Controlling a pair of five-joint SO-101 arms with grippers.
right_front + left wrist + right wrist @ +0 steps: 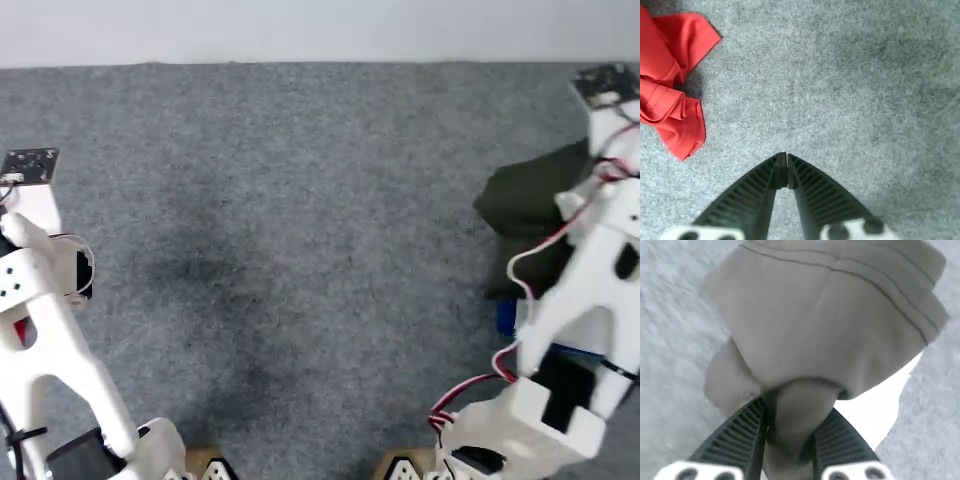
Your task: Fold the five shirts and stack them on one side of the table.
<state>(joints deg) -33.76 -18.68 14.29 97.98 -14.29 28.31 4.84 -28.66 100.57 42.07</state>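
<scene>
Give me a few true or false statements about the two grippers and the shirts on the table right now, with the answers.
1. The left gripper is shut and empty. True.
2. The red shirt lies neatly folded. False: it lies crumpled on the table, apart from the left gripper.
3. The right gripper is shut on fabric of the dark green shirt. True.
4. The dark green shirt lies beside the left arm. False: it hangs from the right gripper.
</scene>
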